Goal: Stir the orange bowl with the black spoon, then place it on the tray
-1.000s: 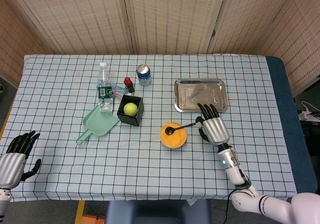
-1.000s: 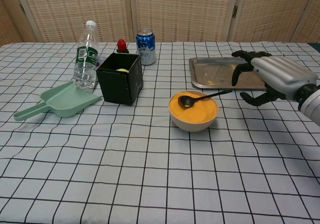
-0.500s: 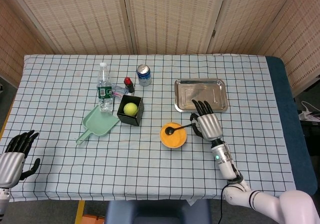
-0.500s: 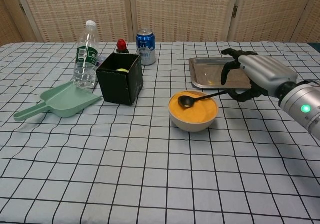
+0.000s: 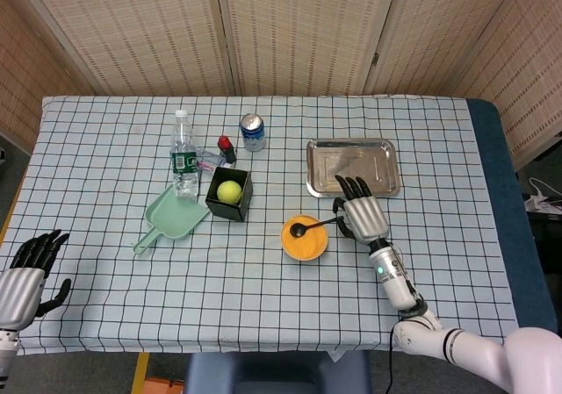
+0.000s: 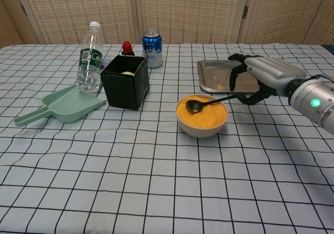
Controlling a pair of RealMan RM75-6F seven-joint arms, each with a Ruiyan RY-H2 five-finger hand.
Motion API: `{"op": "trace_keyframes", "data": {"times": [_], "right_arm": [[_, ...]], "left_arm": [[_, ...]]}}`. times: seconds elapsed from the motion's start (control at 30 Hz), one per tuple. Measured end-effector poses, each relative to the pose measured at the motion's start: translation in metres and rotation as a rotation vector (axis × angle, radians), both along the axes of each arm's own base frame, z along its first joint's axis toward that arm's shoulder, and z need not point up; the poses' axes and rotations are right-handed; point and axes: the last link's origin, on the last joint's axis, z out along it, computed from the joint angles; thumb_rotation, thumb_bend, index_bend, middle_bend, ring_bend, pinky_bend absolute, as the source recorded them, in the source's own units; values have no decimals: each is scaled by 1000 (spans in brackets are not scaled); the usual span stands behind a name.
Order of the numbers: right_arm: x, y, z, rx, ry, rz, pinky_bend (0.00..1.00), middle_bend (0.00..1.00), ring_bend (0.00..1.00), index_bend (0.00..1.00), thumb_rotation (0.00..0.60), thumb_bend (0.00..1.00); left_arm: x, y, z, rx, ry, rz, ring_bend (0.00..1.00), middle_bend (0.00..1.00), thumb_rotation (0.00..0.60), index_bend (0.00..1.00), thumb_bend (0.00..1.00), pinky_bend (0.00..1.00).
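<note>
Black spoon (image 6: 209, 102), left hand (image 5: 25, 275) head-view only

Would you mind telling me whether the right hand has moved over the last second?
Yes. The right hand has shifted left, toward the orange bowl, and now sits by the black spoon's handle end, just in front of the tray.

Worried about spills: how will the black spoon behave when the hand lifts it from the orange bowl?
The black spoon looks thin and stiff, probably light. Its handle rests on the rim of the orange bowl, so it may pivot or slide if the right hand nudges it.
</note>
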Motion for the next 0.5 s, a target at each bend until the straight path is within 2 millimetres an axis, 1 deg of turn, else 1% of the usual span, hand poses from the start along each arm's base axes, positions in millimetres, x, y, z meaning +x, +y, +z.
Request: {"op": "trace_keyframes", "data": {"times": [0.5], "right_arm": [[2,-1,5,49,7,-46,0,0,0,494,600,363]], "left_arm": [[0,0,0,1,-9,-16,0,0,600,0,448,78]]}}
